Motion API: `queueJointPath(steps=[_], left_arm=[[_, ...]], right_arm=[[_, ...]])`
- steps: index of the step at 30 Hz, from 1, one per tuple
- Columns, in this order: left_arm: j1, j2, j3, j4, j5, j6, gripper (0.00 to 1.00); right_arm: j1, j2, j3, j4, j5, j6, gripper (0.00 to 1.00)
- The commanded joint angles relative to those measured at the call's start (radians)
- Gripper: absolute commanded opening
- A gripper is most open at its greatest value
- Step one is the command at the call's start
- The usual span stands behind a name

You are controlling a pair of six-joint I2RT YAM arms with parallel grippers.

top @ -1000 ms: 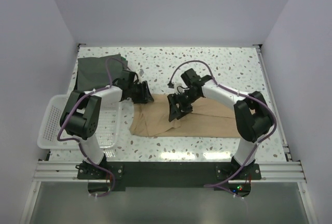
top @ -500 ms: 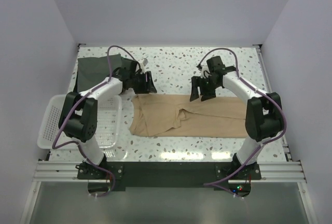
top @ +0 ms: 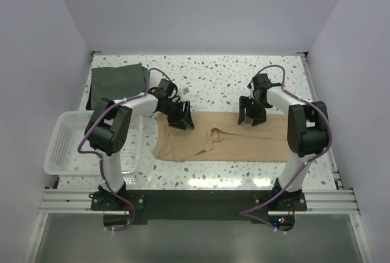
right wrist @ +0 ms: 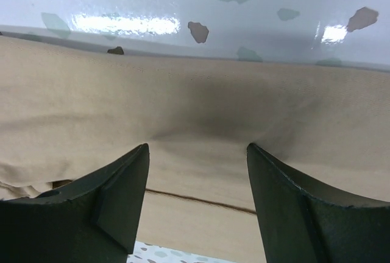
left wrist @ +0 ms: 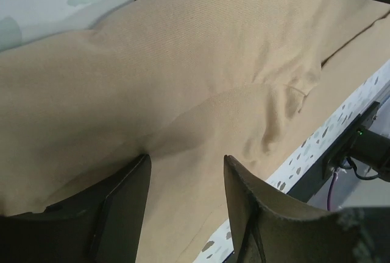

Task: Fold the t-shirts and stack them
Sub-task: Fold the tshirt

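The tan t-shirt lies folded into a long band across the middle of the table. My left gripper is open and pressed down on its far left part; the left wrist view shows tan cloth between the spread fingers. My right gripper is open and pressed on the far edge of the shirt's right half; the right wrist view shows tan cloth between its fingers. The dark grey-green t-shirt lies folded at the far left corner. The red shirt is out of view.
A white mesh basket stands at the near left, by the left arm. The speckled table top runs behind the shirt. A raised rail edges the table on the right.
My right gripper has come down from above the table onto the far edge of the tan shirt. The shirt's right half now lies flat and stretched out to the right.
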Motion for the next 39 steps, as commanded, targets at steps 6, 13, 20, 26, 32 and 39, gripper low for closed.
queueJointPath(steps=[6, 13, 20, 26, 32, 39], left_arm=[[0.03, 0.21, 0.179, -0.074, -0.077, 0.07, 0.57], [0.037, 0.494, 0.608, -0.197, -0.188, 0.091, 0.57], [0.094, 0.724, 1.049, -0.27, -0.249, 0.041, 0.58], [0.111, 0.672, 0.931, 0.074, -0.122, 0.022, 0.61], [0.108, 0.541, 0.846, 0.245, -0.047, -0.013, 0.64], [0.103, 0.364, 0.693, 0.259, -0.016, -0.16, 0.65]], right_arm=[[-0.014, 0.016, -0.02, 0.001, 0.069, 0.032, 0.69], [-0.02, 0.064, 0.028, -0.052, 0.104, 0.047, 0.69], [-0.02, 0.123, 0.143, -0.163, 0.124, 0.073, 0.7], [-0.022, 0.139, 0.244, -0.23, 0.086, 0.032, 0.7], [-0.022, 0.064, 0.266, -0.28, 0.064, -0.058, 0.72], [-0.022, 0.005, 0.103, -0.235, 0.024, -0.081, 0.72]])
